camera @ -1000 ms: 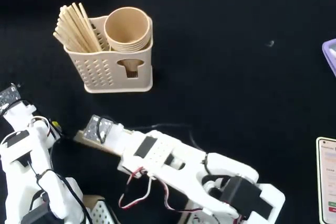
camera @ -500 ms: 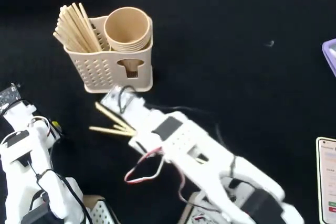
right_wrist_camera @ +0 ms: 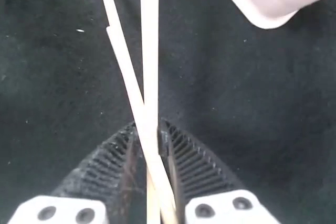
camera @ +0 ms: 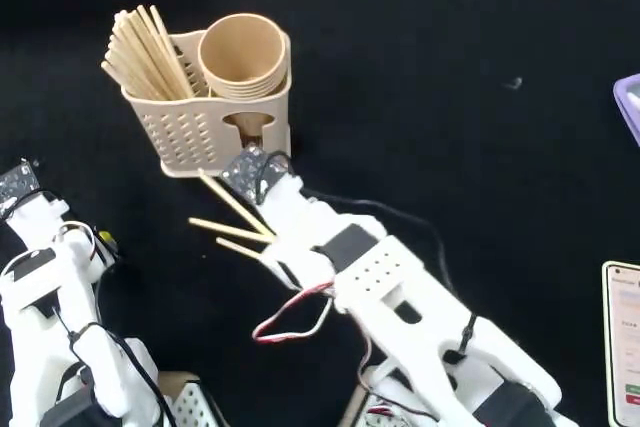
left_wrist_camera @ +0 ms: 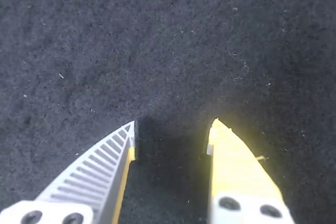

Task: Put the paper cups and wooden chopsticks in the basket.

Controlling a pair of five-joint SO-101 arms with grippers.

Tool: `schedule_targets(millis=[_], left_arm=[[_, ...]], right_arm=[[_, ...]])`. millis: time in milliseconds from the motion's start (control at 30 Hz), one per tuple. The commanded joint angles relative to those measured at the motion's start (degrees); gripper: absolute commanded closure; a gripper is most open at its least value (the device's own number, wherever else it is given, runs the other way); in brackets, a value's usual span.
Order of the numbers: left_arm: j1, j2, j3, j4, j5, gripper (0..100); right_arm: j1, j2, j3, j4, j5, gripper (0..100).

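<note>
Right tool (right_wrist_camera: 148, 129) clamped tight on 3 wooden chopsticks (camera: 232, 204), which fan out leftward over the desk (camera: 450, 147), just on the near side of the basket (camera: 205, 137). Basket holds stacked paper cups (camera: 243, 52) in its right compartment and a chopstick bundle (camera: 145, 47) in its left. Left tool (left_wrist_camera: 170, 135) parted, empty, over bare desk at near left.

The basket (camera: 215, 132) stands far left, one compartment packed with chopsticks (camera: 145, 52) and the other with stacked paper cups (camera: 243, 52). Just near of it the right arm (camera: 380, 287) slants across the bench (camera: 450, 127). Its claw (camera: 272, 239) pinches sticks (camera: 225, 229) that fan leftward and bar the basket's near side. Right of the basket the bench offers broad passage. The left arm (camera: 45, 297) crowds the near-left corner.
</note>
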Motion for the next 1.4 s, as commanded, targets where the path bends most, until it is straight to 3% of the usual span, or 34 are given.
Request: schedule_targets(millis=[0,133,333,400,567,867,1133,1367], left_arm=[[0.3,-0.9,-0.7,-0.9,-0.6,78],[0.3,-0.9,-0.7,-1.0,-0.6,78],[0.3,-0.9,-0.7,-1.0,-0.6,78],[0.3,-0.9,-0.7,-1.0,-0.6,78],[0.3,-0.9,-0.7,-1.0,-0.6,78],[0.3,-0.9,-0.7,-1.0,-0.6,78],[0.3,-0.9,-0.7,-1.0,-0.6,78],[0.3,-0.9,-0.7,-1.0,-0.6,78]], right_arm=[[-0.8,-2.6,-2.0,-1.3,-0.4,98.7],[-0.4,1.7,-0.3,-1.3,0.1,98.7],[3.3,13.6,-1.9,2.5,6.7,98.3],[3.3,16.7,-3.2,4.7,7.3,94.6],[3.2,18.5,-6.0,6.4,7.0,83.6],[-1.9,16.1,-11.4,6.3,5.4,83.6],[0.4,19.1,-14.5,-0.8,-0.5,83.6],[0.8,28.3,-15.1,-4.1,-0.3,83.9]])
